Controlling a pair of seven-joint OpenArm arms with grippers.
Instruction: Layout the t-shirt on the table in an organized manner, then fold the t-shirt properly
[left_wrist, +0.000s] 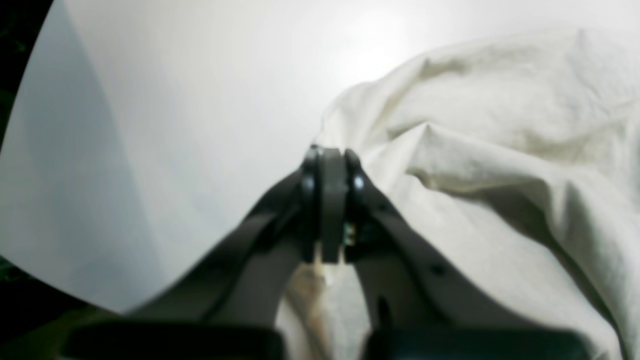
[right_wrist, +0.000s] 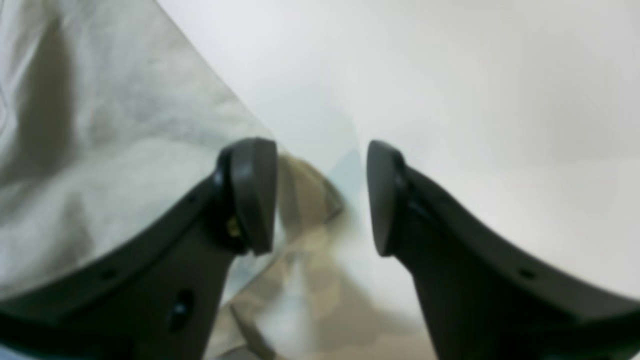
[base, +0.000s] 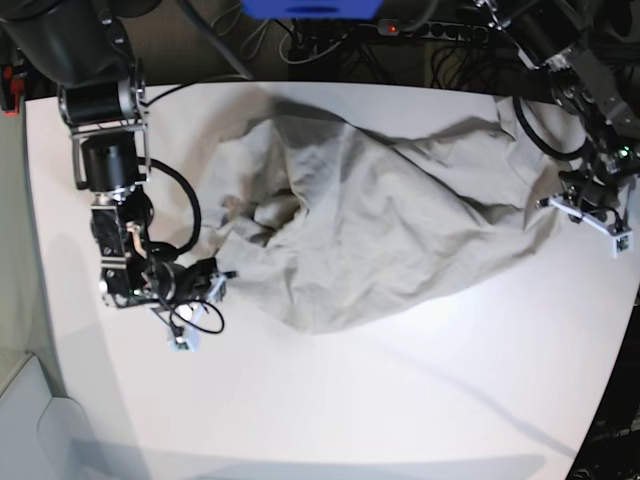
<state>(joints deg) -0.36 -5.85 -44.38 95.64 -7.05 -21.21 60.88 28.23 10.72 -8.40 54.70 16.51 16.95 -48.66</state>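
Observation:
The light grey-beige t-shirt (base: 380, 220) lies crumpled across the far half of the white table (base: 350, 400), stretched from left to right. My left gripper (base: 578, 205) is at the cloth's right end near the table edge. In the left wrist view this gripper (left_wrist: 327, 160) is shut, with a bit of the t-shirt (left_wrist: 500, 150) pinched between the pads. My right gripper (base: 218, 283) sits at the cloth's left edge. In the right wrist view it (right_wrist: 320, 197) stands open, low over the table (right_wrist: 475, 100), with a corner of the t-shirt (right_wrist: 100, 125) lying between the fingers.
Cables and a power strip (base: 430, 30) run behind the table's far edge, beside a blue object (base: 310, 8). The table's edge (left_wrist: 30, 115) drops off into the dark just right of my left gripper. Bare white tabletop fills the near half of the base view.

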